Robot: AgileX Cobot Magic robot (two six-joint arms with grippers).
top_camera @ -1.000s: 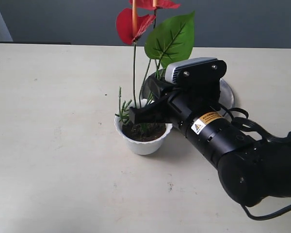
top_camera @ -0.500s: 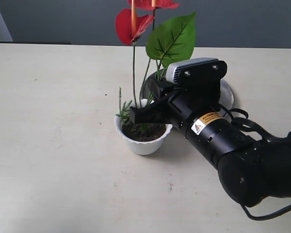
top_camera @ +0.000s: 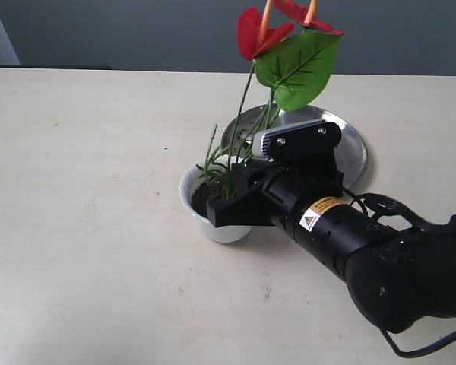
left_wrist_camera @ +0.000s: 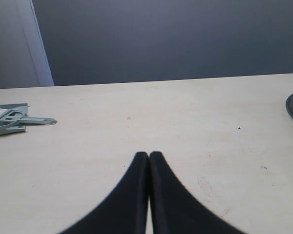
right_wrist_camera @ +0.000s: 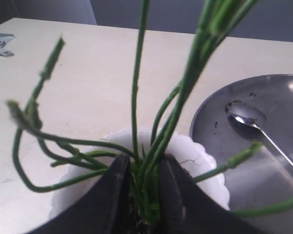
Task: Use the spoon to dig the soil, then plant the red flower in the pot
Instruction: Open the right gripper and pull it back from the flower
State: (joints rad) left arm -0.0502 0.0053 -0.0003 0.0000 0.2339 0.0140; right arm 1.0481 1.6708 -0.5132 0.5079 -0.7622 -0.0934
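Exterior view: right arm reaches in from the lower right; its right end effector [top_camera: 226,207] sits at the pot [top_camera: 205,217] on the table [top_camera: 83,190].
Right end effector: fingers drawn narrow around the bundled stem base of the red flower [top_camera: 289,46], seen in the right wrist view at [right_wrist_camera: 146,195]; the stems look loose between them, though the tips are partly hidden by stems.
Red flower: stems rise from the pot and lean toward the right of the exterior view; red petals and the broad green leaf are at the top edge.
Pot: white, scalloped rim [right_wrist_camera: 195,161], standing just beside the steel plate [top_camera: 349,148].
Soil: dark patch [top_camera: 204,196] visible inside the pot, around the stem base.
Spoon: lies on the steel plate [right_wrist_camera: 234,156], bowl [right_wrist_camera: 244,116] toward the pot, apart from the end effector.
Left end effector: fingers pressed together [left_wrist_camera: 149,158], holding nothing, above bare table.
Other item: grey dustpan [left_wrist_camera: 10,119] at the table edge in the left wrist view.
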